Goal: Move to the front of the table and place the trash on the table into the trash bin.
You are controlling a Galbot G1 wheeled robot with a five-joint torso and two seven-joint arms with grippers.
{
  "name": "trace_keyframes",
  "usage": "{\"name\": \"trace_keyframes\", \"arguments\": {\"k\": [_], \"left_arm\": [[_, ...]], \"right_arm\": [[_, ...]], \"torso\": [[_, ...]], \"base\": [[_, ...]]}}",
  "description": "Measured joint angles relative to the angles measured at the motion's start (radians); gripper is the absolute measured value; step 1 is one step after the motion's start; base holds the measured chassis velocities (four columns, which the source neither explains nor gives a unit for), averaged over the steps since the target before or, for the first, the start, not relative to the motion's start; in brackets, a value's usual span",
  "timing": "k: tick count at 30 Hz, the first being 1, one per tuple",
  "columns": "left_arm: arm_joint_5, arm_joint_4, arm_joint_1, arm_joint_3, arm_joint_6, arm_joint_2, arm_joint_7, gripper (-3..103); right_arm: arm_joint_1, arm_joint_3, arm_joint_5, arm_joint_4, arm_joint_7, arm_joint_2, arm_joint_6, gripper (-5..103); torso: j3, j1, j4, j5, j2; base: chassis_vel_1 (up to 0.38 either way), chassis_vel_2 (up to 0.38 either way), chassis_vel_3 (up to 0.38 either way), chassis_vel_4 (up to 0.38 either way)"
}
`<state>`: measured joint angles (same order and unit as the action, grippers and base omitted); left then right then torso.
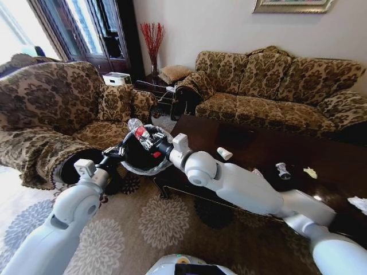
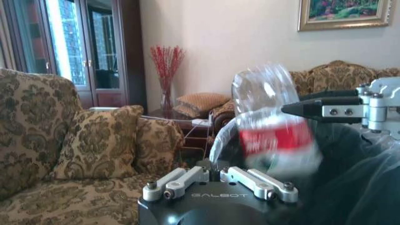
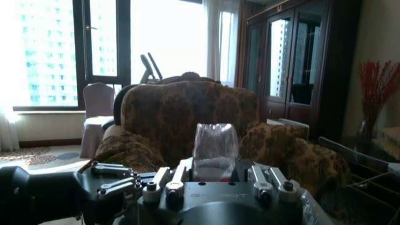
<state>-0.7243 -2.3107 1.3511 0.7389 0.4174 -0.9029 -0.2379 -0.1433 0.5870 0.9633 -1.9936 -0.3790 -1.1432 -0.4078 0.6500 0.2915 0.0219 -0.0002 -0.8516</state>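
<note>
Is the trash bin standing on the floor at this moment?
No: in the head view the left gripper holds the trash bin in the air, above the carpet, while the right gripper lets a bottle drop into it.

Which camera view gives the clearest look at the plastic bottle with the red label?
The left wrist view: the plastic bottle is large there, red label facing the camera, beside the right hand, though motion-blurred. The right wrist view shows its clear body rising between that hand's fingers. The head view shows it small over the trash bin.
</note>
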Motion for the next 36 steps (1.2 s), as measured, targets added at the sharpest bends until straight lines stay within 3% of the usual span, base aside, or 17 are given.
{"name": "trace_keyframes", "arguments": {"k": [2, 7, 8, 10, 11, 12, 14, 16, 17, 20, 21, 24, 25, 28, 31, 35, 36], "left_arm": [[0.001, 0.003, -0.002, 0.000, 0.000, -0.001, 0.000, 3], [0.001, 0.006, -0.004, 0.000, 0.000, -0.002, 0.000, 3], [0.001, 0.008, -0.005, 0.000, 0.000, -0.002, 0.000, 3], [0.002, 0.010, -0.005, 0.000, 0.000, -0.002, 0.000, 3], [0.002, 0.013, -0.005, 0.000, 0.001, -0.003, 0.000, 3], [0.003, 0.016, -0.005, 0.001, 0.001, -0.004, 0.000, 3], [0.004, 0.018, -0.005, 0.001, 0.001, -0.005, 0.000, 3], [0.007, 0.021, -0.005, 0.002, 0.001, -0.007, -0.010, 3], [0.007, 0.021, -0.005, 0.002, 0.001, -0.007, -0.010, 3], [0.011, 0.022, -0.003, 0.002, 0.001, -0.009, -0.021, 3], [0.011, 0.022, -0.003, 0.002, 0.001, -0.009, -0.021, 3], [0.028, 0.022, 0.000, 0.002, 0.003, -0.010, -0.021, 3], [0.028, 0.022, 0.000, 0.002, 0.003, -0.010, -0.021, 3], [0.033, 0.022, 0.001, 0.000, 0.007, -0.010, -0.020, 3], [0.033, 0.016, 0.001, -0.002, 0.014, -0.012, -0.020, 3], [0.035, 0.011, 0.005, -0.002, 0.014, -0.013, -0.021, 3], [0.035, 0.011, 0.005, -0.002, 0.014, -0.013, -0.021, 3]], "right_arm": [[0.004, -0.003, 0.000, 0.000, 0.000, -0.001, 0.002, 48], [0.008, -0.014, -0.001, 0.001, 0.001, -0.002, 0.006, 59], [0.012, -0.035, -0.001, 0.001, -0.001, -0.003, 0.008, 70], [0.014, -0.053, -0.001, 0.001, -0.005, -0.004, 0.011, 76], [0.016, -0.079, -0.001, 0.000, -0.014, -0.004, 0.013, 76], [0.017, -0.118, 0.002, -0.001, -0.026, 0.000, 0.012, 86], [0.016, -0.155, 0.005, -0.001, -0.034, 0.009, 0.009, 86], [-0.019, -0.248, 0.004, -0.001, -0.041, 0.066, -0.017, 96], [-0.019, -0.248, 0.004, -0.001, -0.041, 0.066, -0.017, 96], [-0.141, -0.374, -0.033, -0.024, -0.013, 0.175, -0.056, 100], [-0.141, -0.374, -0.033, -0.024, -0.013, 0.175, -0.056, 100], [-0.328, -0.499, -0.089, -0.033, -0.006, 0.271, -0.063, 100], [-0.328, -0.499, -0.089, -0.033, -0.006, 0.271, -0.063, 100], [-0.484, -0.639, -0.170, -0.008, 0.010, 0.315, -0.059, 100], [-0.609, -0.742, -0.267, 0.023, 0.076, 0.339, -0.031, 100], [-0.842, -0.918, -0.355, 0.062, 0.131, 0.307, 0.022, 100], [-0.842, -0.918, -0.355, 0.062, 0.131, 0.307, 0.022, 100]], "torso": [[0.000, 0.000, 0.0000, 0.0001, 0.000], [0.000, 0.000, 0.0000, 0.0003, 0.000], [0.000, 0.000, 0.0000, 0.0003, 0.000], [0.000, 0.000, -0.0001, 0.0003, 0.000], [0.000, 0.000, 0.0000, 0.0002, 0.000], [0.000, 0.000, 0.0001, 0.0003, 0.000], [0.000, 0.000, 0.0002, 0.0002, 0.000], [0.000, 0.000, 0.0003, 0.0000, 0.000], [0.000, 0.000, 0.0003, 0.0000, 0.000], [0.000, 0.000, -0.0006, 0.0006, 0.000], [0.000, 0.000, -0.0006, 0.0006, 0.000], [0.000, 0.000, -0.0008, 0.0012, 0.000], [0.000, 0.000, -0.0008, 0.0012, 0.000], [0.000, 0.000, -0.0002, 0.0002, 0.000], [0.000, 0.000, 0.0006, 0.0000, 0.000], [0.000, 0.000, -0.0004, 0.0008, 0.000], [0.000, 0.000, -0.0004, 0.0008, 0.000]], "base": [[0.000, 0.000, 0.000, 0.000], [0.000, 0.000, 0.000, 0.000], [0.000, 0.000, 0.000, 0.000], [0.000, 0.000, 0.000, 0.000], [0.000, 0.000, 0.000, 0.000], [0.000, 0.000, 0.000, 0.000], [0.000, 0.000, 0.000, 0.000], [0.000, 0.000, 0.000, 0.000], [0.000, 0.000, 0.000, 0.000], [0.000, 0.000, 0.000, 0.000], [0.000, 0.000, 0.000, 0.000], [0.000, 0.000, 0.000, 0.000], [0.000, 0.000, 0.000, 0.000], [0.000, 0.000, 0.000, 0.000], [0.000, 0.000, 0.000, 0.000], [-0.027, -0.023, -0.017, -0.029], [-0.063, -0.059, -0.035, -0.057]]}}
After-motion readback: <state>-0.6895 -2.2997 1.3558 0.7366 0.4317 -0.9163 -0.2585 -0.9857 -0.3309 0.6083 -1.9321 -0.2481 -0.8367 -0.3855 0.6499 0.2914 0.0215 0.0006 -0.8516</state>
